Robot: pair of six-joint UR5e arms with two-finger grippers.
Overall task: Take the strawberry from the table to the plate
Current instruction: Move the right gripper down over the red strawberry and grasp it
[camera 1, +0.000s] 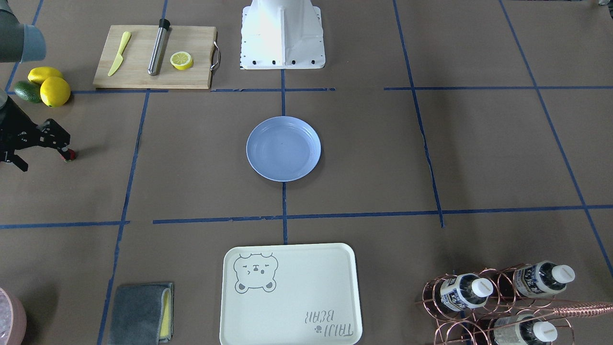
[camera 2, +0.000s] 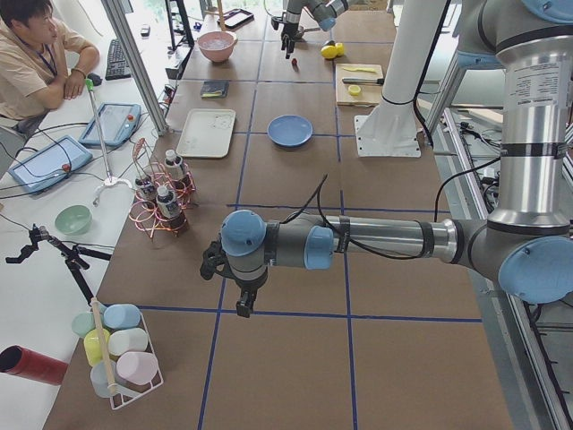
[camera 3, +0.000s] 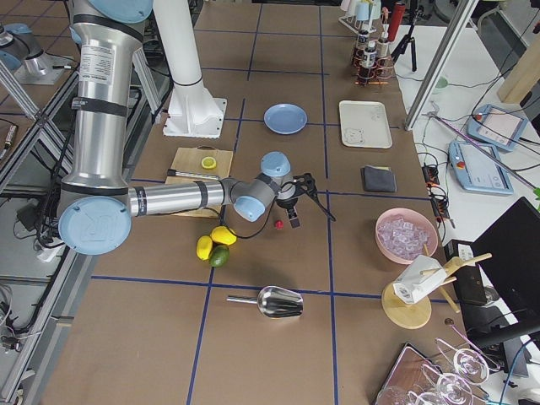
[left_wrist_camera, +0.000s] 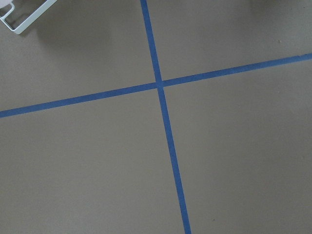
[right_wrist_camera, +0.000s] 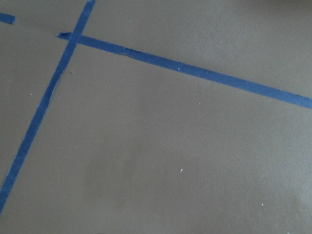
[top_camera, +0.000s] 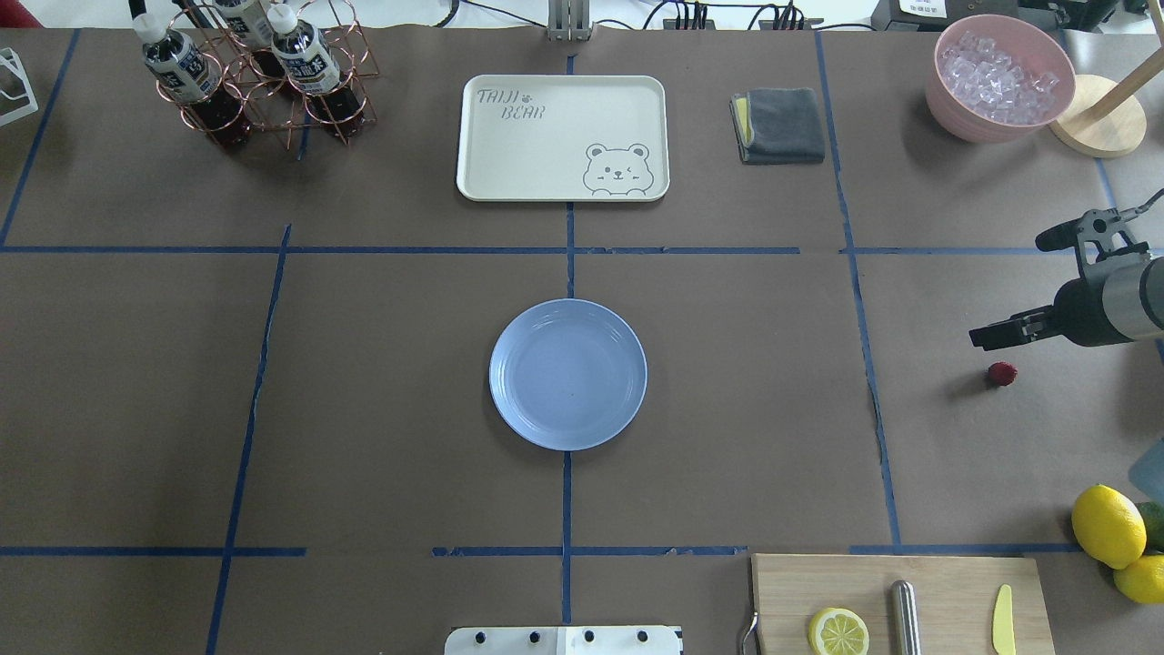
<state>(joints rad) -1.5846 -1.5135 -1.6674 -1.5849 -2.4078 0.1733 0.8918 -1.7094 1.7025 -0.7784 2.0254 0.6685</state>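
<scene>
The strawberry [top_camera: 1002, 374] is a tiny dark-red berry lying on the brown paper table [top_camera: 364, 409] at the robot's far right. My right gripper [camera 1: 45, 160] hovers just over it, open, with one fingertip [camera 1: 66, 149] close beside the berry [camera 1: 70, 154] and nothing held. The round light-blue plate [top_camera: 568, 374] sits empty at the table's centre [camera 1: 283, 149], far from the berry. My left gripper [camera 2: 238, 303] hangs high over bare table at the robot's left end. It shows only in the side view, holding nothing.
Two lemons [camera 1: 55, 91] and an avocado [camera 1: 27, 91] lie close behind the right gripper. A cutting board [camera 1: 153, 57] holds a lemon half, knife and metal rod. The bear tray [camera 1: 289, 294], grey cloth [camera 1: 141, 314], bottle rack [camera 1: 498, 297] and ice bowl [top_camera: 1000, 77] line the far side.
</scene>
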